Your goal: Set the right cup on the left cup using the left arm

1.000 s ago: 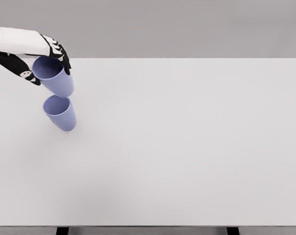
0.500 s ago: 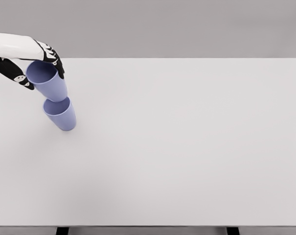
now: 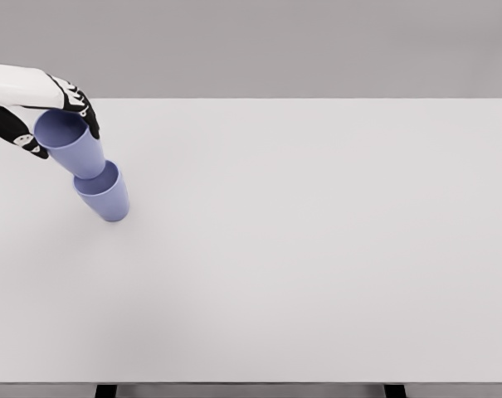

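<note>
Two blue-violet cups show at the table's far left in the head view. One cup (image 3: 105,196) stands upright on the table. My left hand (image 3: 56,120) is shut on the other cup (image 3: 70,143), gripping it near the rim. The held cup is tilted, and its base reaches into the mouth of the standing cup. My black fingers (image 3: 83,106) wrap the far side of the held cup, and the thumb lies on its near left side. The right arm is out of sight.
The white table (image 3: 317,249) spans most of the view, with its left edge close to the cups and its front edge at the bottom. Two dark table legs (image 3: 106,390) show under the front edge.
My left hand has moved left and down with the held cup. The cup's base went from hanging above the standing cup to dipping into its mouth.
</note>
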Action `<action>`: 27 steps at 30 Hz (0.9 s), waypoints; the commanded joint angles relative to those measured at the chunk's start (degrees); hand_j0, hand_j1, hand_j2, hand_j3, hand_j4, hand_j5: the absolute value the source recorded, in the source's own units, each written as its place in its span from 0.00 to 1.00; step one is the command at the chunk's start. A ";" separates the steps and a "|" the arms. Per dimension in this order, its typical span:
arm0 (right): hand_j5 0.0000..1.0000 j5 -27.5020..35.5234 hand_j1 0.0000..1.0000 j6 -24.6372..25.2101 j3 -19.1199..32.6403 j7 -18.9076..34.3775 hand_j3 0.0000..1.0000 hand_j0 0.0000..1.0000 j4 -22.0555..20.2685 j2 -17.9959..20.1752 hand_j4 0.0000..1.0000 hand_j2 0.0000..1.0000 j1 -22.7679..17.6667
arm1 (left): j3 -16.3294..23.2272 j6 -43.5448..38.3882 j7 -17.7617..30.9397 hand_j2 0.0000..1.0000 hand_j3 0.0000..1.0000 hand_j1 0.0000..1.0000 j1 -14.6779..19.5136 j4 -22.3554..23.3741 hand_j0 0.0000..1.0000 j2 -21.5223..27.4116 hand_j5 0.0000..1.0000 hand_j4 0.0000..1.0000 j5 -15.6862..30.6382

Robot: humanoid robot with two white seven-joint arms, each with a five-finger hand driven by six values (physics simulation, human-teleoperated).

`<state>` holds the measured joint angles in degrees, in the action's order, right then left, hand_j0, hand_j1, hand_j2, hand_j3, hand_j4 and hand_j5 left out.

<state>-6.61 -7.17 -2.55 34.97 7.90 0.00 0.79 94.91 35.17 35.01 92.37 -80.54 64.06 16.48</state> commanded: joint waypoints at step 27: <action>1.00 -0.07 1.00 -0.03 0.00 0.03 1.00 1.00 0.01 0.00 1.00 1.00 0.00 | -0.43 -0.17 -0.01 0.83 0.83 0.83 0.00 -1.29 0.83 0.10 0.83 0.83 0.48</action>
<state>-6.60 -7.17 -2.55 34.97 7.91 0.00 0.88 94.66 35.15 35.02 92.46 -81.83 64.13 16.63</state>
